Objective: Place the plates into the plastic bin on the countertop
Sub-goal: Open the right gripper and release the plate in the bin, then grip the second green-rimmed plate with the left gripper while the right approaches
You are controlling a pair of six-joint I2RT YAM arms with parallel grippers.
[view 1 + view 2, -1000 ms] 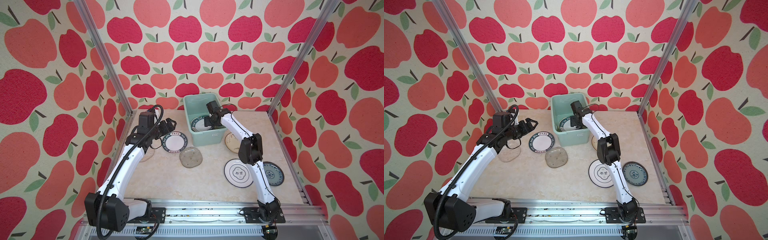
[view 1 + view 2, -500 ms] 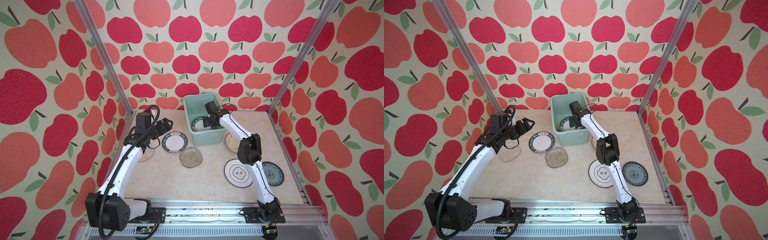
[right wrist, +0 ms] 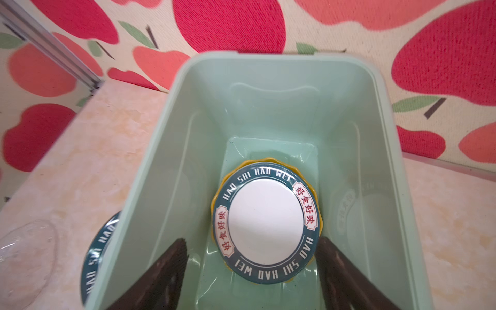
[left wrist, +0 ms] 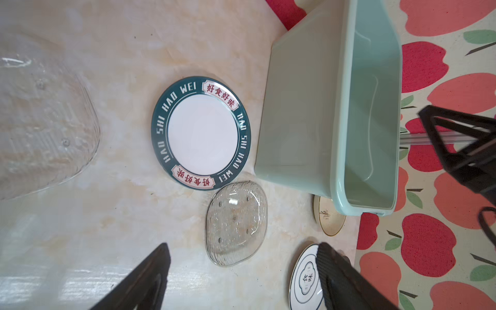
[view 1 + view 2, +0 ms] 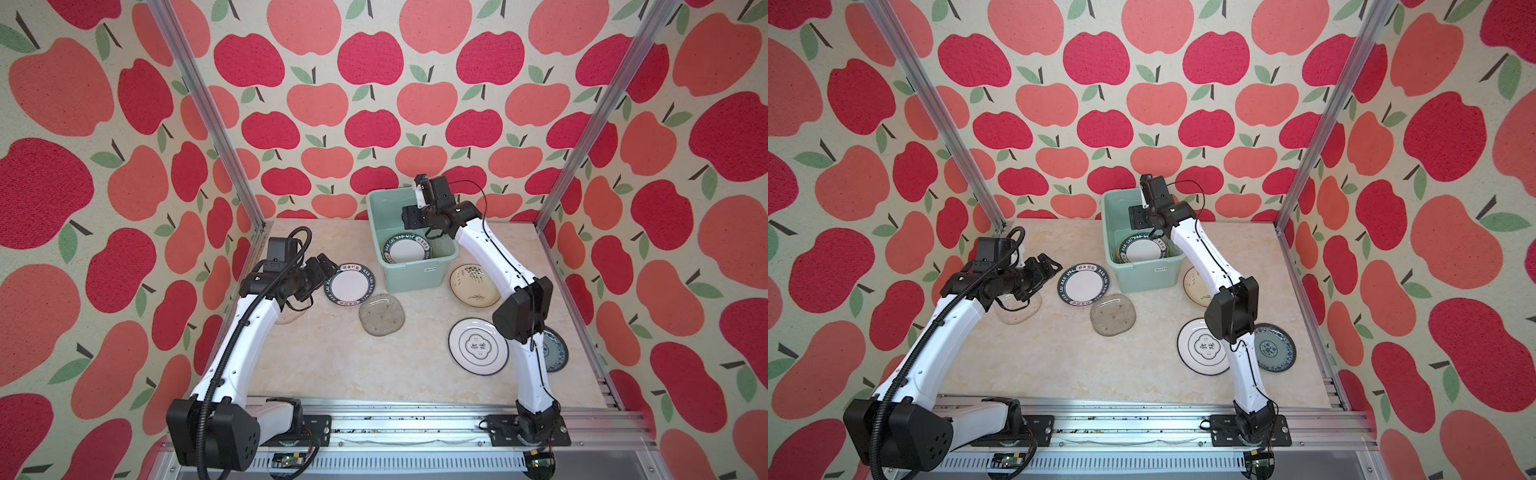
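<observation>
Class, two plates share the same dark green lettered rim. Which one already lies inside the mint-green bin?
The green-rimmed plate resting on a yellow plate inside the bin; its twin lies outside on the countertop.

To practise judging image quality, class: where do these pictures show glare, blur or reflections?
Left wrist view: white glare streaks the beige marble-patterned countertop. Right wrist view: the white plate with a dark green rim is sharp, faintly mirrored on the inner wall of the mint-green plastic bin; the aluminium rail blurs. Both top views: even, crisp light.
</observation>
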